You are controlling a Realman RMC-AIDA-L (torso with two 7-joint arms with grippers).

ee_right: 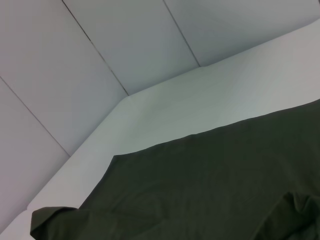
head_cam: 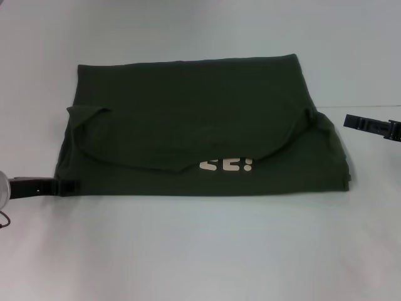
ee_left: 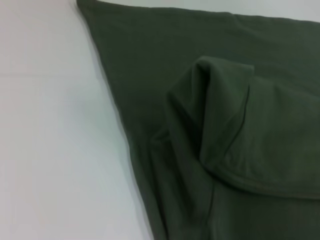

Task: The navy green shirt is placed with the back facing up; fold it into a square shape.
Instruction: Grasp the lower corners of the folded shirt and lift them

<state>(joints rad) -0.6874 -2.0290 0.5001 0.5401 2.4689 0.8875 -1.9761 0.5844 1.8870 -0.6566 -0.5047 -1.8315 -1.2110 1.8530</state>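
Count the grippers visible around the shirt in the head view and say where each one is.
2. The left gripper sits low at the navy green shirt's near left corner. The right gripper is off the shirt's right edge, over the white table. None seem hidden.

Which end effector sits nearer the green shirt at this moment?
Left. The left end effector is at the navy green shirt's near left corner, at its edge. The right end effector hangs off the shirt's right side, with bare table between.
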